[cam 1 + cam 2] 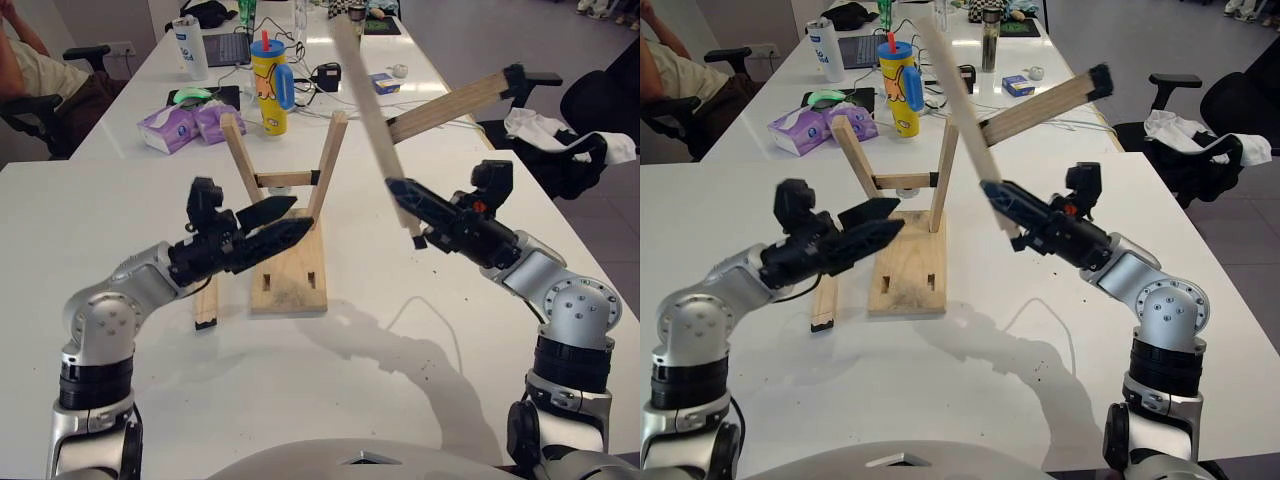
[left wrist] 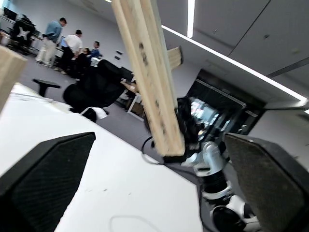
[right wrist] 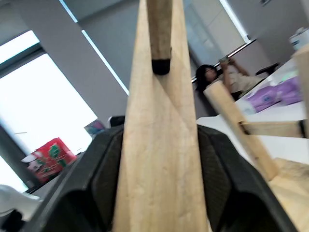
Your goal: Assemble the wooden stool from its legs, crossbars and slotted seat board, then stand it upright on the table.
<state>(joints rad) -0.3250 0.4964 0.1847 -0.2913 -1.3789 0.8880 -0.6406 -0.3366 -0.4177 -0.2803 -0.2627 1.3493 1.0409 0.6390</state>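
Right claw (image 1: 405, 208) is clamped on the low end of the leg frame (image 1: 367, 100) slanting through the upper middle; stiff, light wood, likely to lever about in so low a grip. Left claw (image 1: 277, 224) gapes empty above the seat board (image 1: 290, 290), flat on the table (image 1: 400, 370) at centre.

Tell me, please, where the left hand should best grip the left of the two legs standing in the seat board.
Probably the left leg on its span above the crossbar, coming from the robot's side with the open left hand: its flat faces are free there; lower, the seat board crowds it.
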